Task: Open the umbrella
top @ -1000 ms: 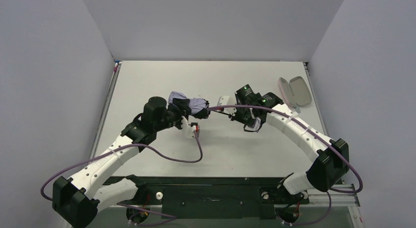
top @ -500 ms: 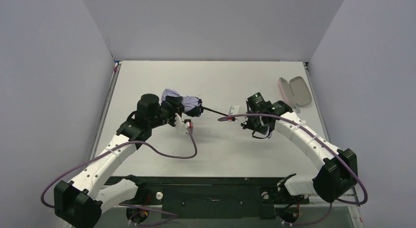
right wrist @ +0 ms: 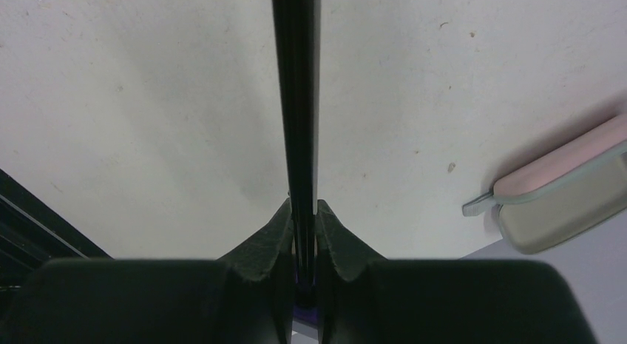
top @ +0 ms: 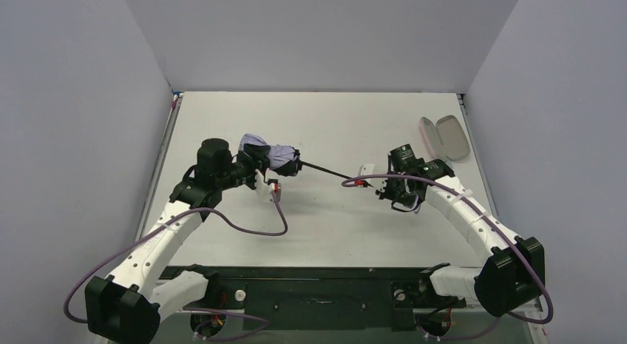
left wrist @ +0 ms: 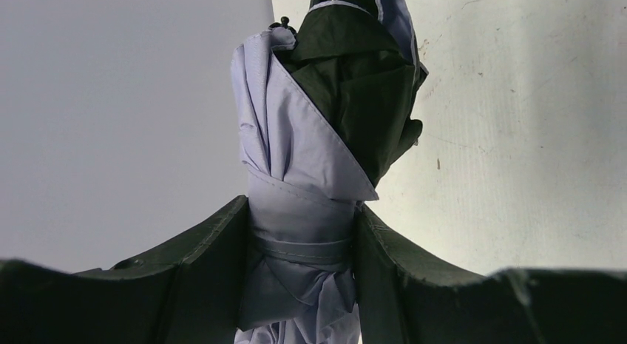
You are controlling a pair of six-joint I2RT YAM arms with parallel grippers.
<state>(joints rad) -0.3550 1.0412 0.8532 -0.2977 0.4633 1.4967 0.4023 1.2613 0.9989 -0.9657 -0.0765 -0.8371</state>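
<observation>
Broadly, the white table (top: pixel 318 218) fills the middle of the overhead frame, with both arms reaching up from the bottom edge. Left of centre, the left gripper (top: pixel 255 165) is clamped on the bundled canopy (top: pixel 277 156) of the umbrella (top: pixel 285 159); the left wrist view shows its dark fingers (left wrist: pixel 214 248) pressing either side of the lavender fabric, just where the strap (left wrist: pixel 303 248) wraps round it, with black underside folds bulging above. From the bundle a thin black shaft (top: pixel 325 171) runs rightward and slightly down the frame to the right gripper (top: pixel 373 180), right of centre. In the right wrist view the two pads (right wrist: pixel 270 240) pinch the shaft (right wrist: pixel 296 100) tight, with lavender just showing below them. The canopy is still folded. An oval pale hinged case (top: pixel 444 137) lies open in the upper right of the overhead frame, close to the right gripper.
</observation>
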